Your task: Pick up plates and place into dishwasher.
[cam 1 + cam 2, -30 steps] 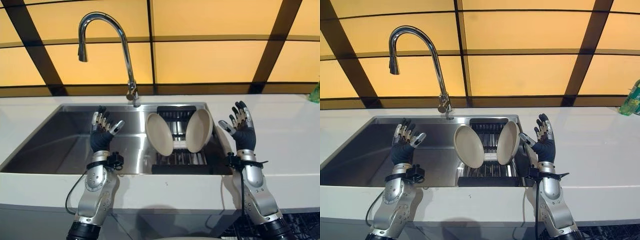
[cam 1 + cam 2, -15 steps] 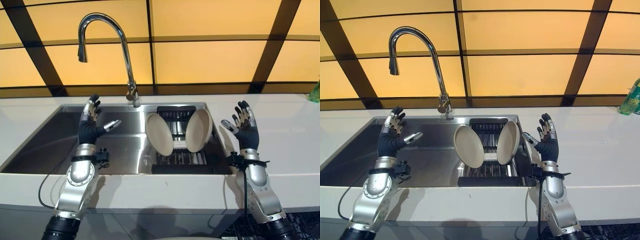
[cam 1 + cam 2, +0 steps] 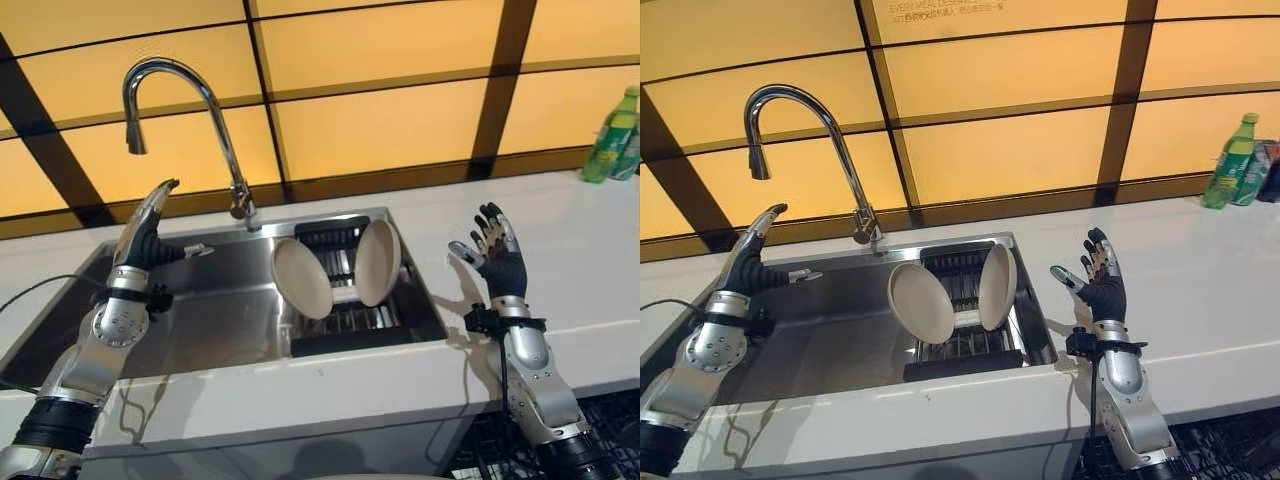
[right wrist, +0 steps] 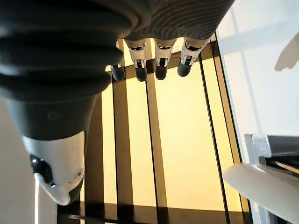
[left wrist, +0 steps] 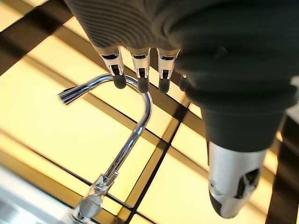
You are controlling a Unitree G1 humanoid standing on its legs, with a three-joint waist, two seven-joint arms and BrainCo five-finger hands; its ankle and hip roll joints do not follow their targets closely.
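no plate is picked up yet; this looks like the reach-in stage before the first grasp. the sink (image 3: pixel 200 310) is the landmark. in its right part sits a dark dish rack (image 3: pixel 340 300) with two cream plates standing on edge: the left plate (image 3: pixel 302 278) tilts toward the sink's open left part, the right plate (image 3: pixel 377 262) leans the other way, their lower edges close together in the rack. the rest of the sink basin looks bare.

the left hand (image 3: pixel 148 235) is raised over the sink's left part, below the faucet (image 3: pixel 190 120), fingers straight and thumb out, holding nothing. the right hand (image 3: pixel 495 255) is raised over the white table (image 3: pixel 560 250) just right of the sink, fingers spread, empty. green bottles (image 3: pixel 612 135) stand far right of the sink.

next, i judge, one hand must drop to a plate's rim and pinch it. the dishwasher's dark rack can be made out at the lower right.
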